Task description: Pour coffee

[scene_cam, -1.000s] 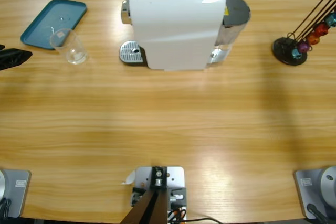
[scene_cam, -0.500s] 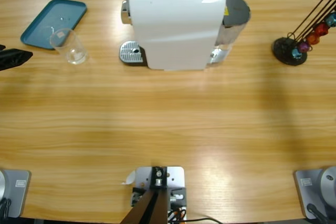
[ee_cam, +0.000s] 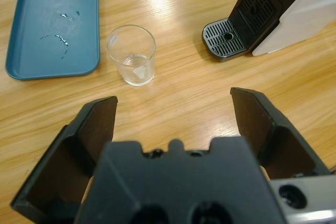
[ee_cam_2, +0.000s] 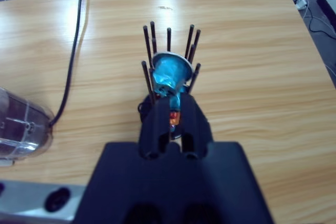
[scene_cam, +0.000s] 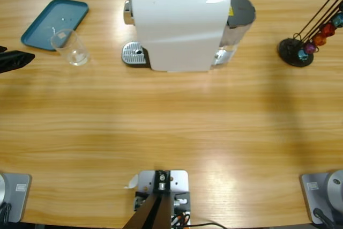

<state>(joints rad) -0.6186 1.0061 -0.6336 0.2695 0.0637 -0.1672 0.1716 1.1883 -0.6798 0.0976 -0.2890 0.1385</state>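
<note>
- Since a second ago the black left gripper [scene_cam: 16, 60] at the table's left edge has held still; nothing else on the table has shifted.
- The left gripper's [ee_cam: 173, 116] two matte black jaws stand wide apart with nothing between them, well above the wood and aimed at the glass.
- Furthest left lies a teal tray [scene_cam: 37, 30], a shallow rounded rectangle with a raised lip; a few water droplets [ee_cam: 55, 38] glisten on its smooth floor.
- Just beside the tray's near corner stands the clear glass cup [scene_cam: 70, 47], upright, thin-walled and slightly tapered, empty as far as I can see, apart from the gripper and off to the left of the machine.
- The table [scene_cam: 171, 127] is long, pale wood with a streaky grain and a soft sheen.
- Next comes the coffee machine [scene_cam: 179, 22], a glossy white boxy body with a black top. Its round drip tray [scene_cam: 134, 54], a perforated metal grate, sits at the lower left under the spout, bare.
- Behind its right side is a grey-lidded clear water tank [scene_cam: 238, 17]. A small yellow label shows on it, too small to read.
- Far right stands the capsule holder [scene_cam: 300, 49], a black round base with thin black rods fanning upward, carrying shiny coloured capsules.
- The right gripper [ee_cam_2: 170, 124] hangs above that holder with its jaws drawn together, a blue foil capsule [ee_cam_2: 170, 74] just beyond their tips; I cannot tell whether they touch it.
- A black cable [ee_cam_2: 73, 56] trails across the wood by the tank.
</note>
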